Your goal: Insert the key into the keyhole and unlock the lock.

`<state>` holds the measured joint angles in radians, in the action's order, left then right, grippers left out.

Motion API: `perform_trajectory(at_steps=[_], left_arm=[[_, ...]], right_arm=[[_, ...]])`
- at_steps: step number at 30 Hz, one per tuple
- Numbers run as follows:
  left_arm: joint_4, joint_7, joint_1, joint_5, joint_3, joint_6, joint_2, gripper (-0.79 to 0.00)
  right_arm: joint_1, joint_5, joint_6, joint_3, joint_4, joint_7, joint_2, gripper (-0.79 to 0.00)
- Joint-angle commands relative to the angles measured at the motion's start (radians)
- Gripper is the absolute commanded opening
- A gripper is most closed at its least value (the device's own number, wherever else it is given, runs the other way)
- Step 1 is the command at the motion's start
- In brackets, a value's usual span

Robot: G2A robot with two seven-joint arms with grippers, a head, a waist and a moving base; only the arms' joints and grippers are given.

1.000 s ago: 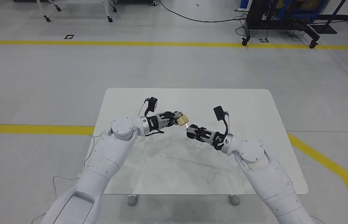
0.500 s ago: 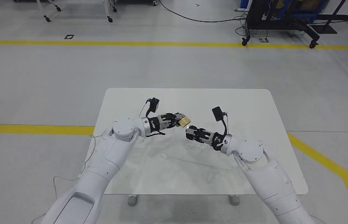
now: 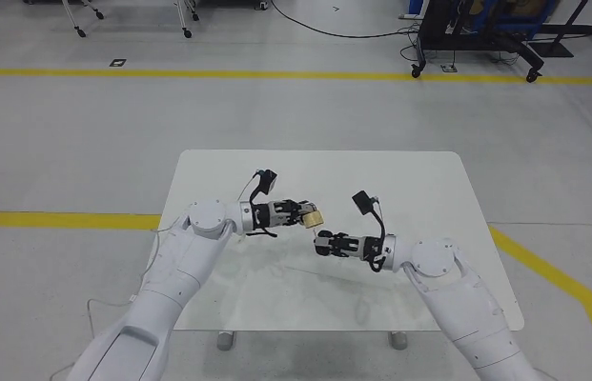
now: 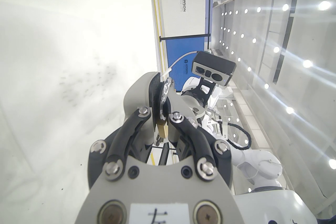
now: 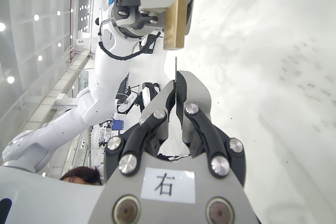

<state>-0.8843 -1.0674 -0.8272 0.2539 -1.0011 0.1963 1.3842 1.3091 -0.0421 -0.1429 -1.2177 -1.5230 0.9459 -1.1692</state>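
A brass padlock (image 3: 313,218) with a steel shackle is held above the middle of the white table (image 3: 419,181), my left gripper (image 3: 301,213) shut on it. In the left wrist view the shackle (image 4: 165,88) sits between the fingers (image 4: 139,101) and the brass body (image 4: 163,130) shows behind it. My right gripper (image 3: 319,243) is shut on a thin key (image 5: 176,64). The key's blade points at the padlock's (image 5: 175,25) underside, a small gap below it. The keyhole itself is hidden.
The table's near edge (image 3: 343,329) runs beneath both arms. Yellow floor lines (image 3: 276,72) run behind the table, and dark equipment on wheels (image 3: 486,38) stands at the back right.
Both grippers have shifted toward the table's near edge. The left brought the padlock slightly right; the right moved left and now sits just below the padlock.
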Motion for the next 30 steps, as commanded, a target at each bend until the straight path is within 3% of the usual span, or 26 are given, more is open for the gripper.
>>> perform_trajectory(at_steps=[1,30], left_arm=[[0.000,0.001,0.000,0.002,0.002,0.001,0.000,-0.785],[0.001,0.016,0.003,0.021,0.013,0.015,-0.002,-0.785]], right_arm=[[-0.001,-0.012,-0.002,-0.006,0.005,0.000,0.002,-0.785],[-0.034,-0.074,0.013,0.019,0.040,0.020,0.013,-0.785]])
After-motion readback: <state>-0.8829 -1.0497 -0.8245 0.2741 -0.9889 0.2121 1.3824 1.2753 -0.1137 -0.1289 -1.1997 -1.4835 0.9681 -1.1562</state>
